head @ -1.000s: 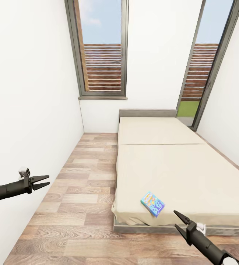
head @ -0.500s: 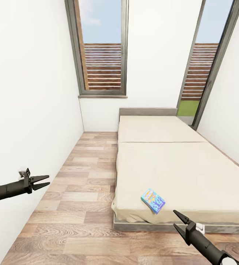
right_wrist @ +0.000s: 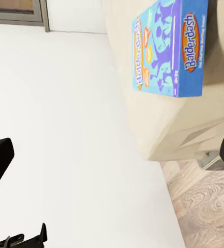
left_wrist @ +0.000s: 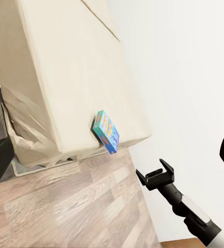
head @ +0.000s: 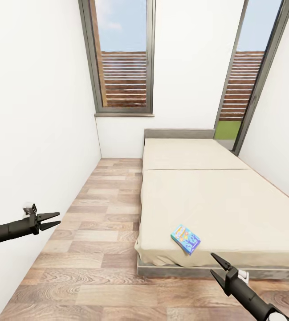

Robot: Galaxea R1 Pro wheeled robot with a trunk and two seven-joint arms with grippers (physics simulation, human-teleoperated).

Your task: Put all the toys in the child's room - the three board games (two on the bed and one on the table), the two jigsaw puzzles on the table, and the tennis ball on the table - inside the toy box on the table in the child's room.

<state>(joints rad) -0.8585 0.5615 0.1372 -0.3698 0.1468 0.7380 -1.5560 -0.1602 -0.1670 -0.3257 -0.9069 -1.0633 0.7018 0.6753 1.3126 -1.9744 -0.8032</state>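
A low bed (head: 215, 196) with a plain beige mattress and grey frame stands against the right side of a narrow white-walled room, its grey headboard (head: 179, 134) under the far wall. On the mattress, near the foot end and close to the edge facing the floor, lies a small blue game box (head: 185, 239), flat and turned at an angle to the mattress edge. The right wrist view shows its cover closely: blue with purple figures and the printed name "Balderdash" (right_wrist: 169, 49).

The left gripper (head: 49, 220) hangs over the wood-plank floor (head: 99, 223) beside the left wall, well apart from the bed, with its jaws spread and nothing between them. The right gripper (head: 218, 266) is low at the foot of the bed, near the game box but not touching it, its jaws also spread and empty, pointing toward the box.

Two tall windows (head: 124, 58) with grey frames look out on wooden slats and blue sky; a patch of green grass (head: 227, 131) shows through the right one.

In the left wrist view the game box (left_wrist: 106, 132) sits at the mattress corner, and the right arm (left_wrist: 181, 199) reaches in over the floor.
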